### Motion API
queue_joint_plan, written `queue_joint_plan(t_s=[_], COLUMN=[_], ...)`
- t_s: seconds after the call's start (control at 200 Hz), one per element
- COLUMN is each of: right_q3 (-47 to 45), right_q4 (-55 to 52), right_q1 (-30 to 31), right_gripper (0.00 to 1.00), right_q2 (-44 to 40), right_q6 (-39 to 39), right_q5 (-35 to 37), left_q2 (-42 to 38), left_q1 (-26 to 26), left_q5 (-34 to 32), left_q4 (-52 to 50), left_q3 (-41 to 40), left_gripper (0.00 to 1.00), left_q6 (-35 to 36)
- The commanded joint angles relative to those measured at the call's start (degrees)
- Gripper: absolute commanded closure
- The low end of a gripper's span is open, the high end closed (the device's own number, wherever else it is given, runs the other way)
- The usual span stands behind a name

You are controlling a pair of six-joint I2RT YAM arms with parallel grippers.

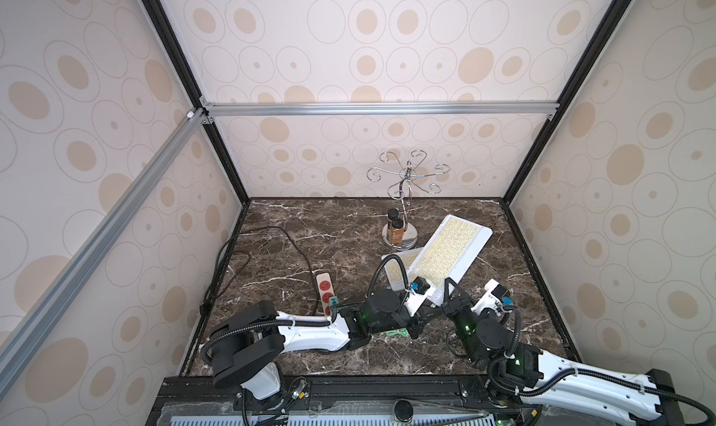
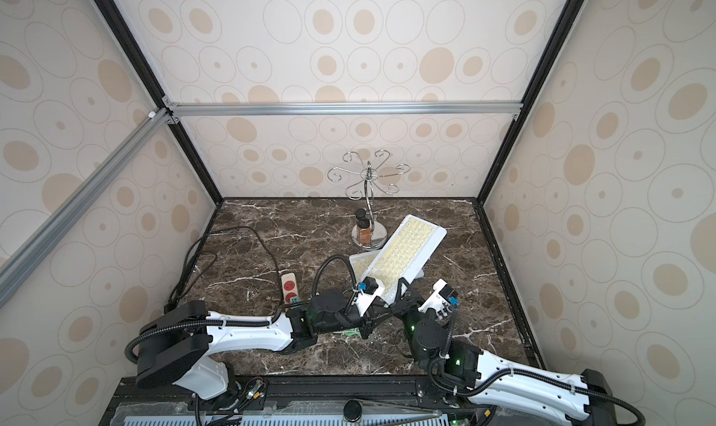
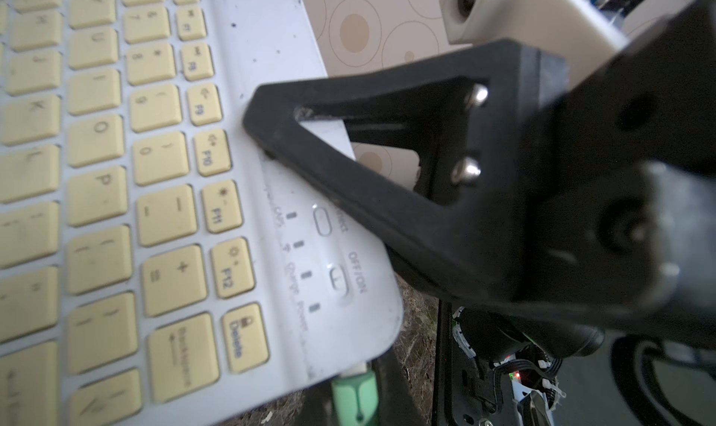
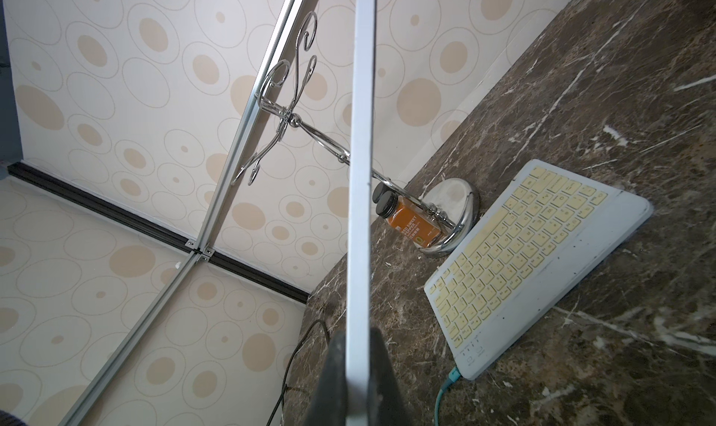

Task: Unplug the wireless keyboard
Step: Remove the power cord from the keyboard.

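Right gripper (image 3: pixel 257 135) clamped shut on edge of lifted, tilted wireless keyboard (image 1: pixel 449 250), just robot-side of chrome stand (image 1: pixel 411 239).
Left gripper (image 1: pixel 426 315) opening cannot be told; green plug (image 3: pixel 354 395) seated. Skewed pull could slip keyboard from clamp or strain port.

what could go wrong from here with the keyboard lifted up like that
1. The right gripper pinches only a thin edge of the raised keyboard, so pulling the green plug might twist it loose.
2. It hangs partly over the second keyboard and close to the spice bottle; a slip could hit either.
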Motion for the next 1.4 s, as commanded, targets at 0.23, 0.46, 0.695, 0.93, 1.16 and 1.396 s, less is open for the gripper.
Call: queue_joint_plan(t_s=[0.23,0.46,0.695,0.93,1.16,1.396], right_q3=[-0.30,-0.57,-0.84,-0.98,-0.97,-1.24], right_q4=[-3.70,-4.05,-4.27,-6.25,-8.09,-8.47], right_q1=[0.15,0.14,0.19,0.19,0.18,0.14], right_gripper=[1.00,1.00,1.00,1.00,1.00,1.00], right_q2=[-0.94,-0.68,-0.38,-0.35,-0.35,-0.12], right_q6=[4.87,6.64,8.55,11.45,13.81,15.18], right_q5=[4.98,5.66,6.52,7.76,8.73,9.60], left_q2=[-0.42,-0.77,-0.77,-0.75,-0.68,-0.50], left_q1=[-0.17,-0.24,-0.25,-0.18,-0.25,-0.22], left_q5=[3.33,3.64,4.17,4.30,4.22,4.30], left_q4=[4.07,4.24,4.64,5.21,5.64,5.74], left_q3=[0.06,-0.36,-0.70,-1.17,-1.50,-1.65], left_gripper=[1.00,1.00,1.00,1.00,1.00,1.00], left_q6=[0.87,0.81,0.56,0.28,-0.02,-0.14])
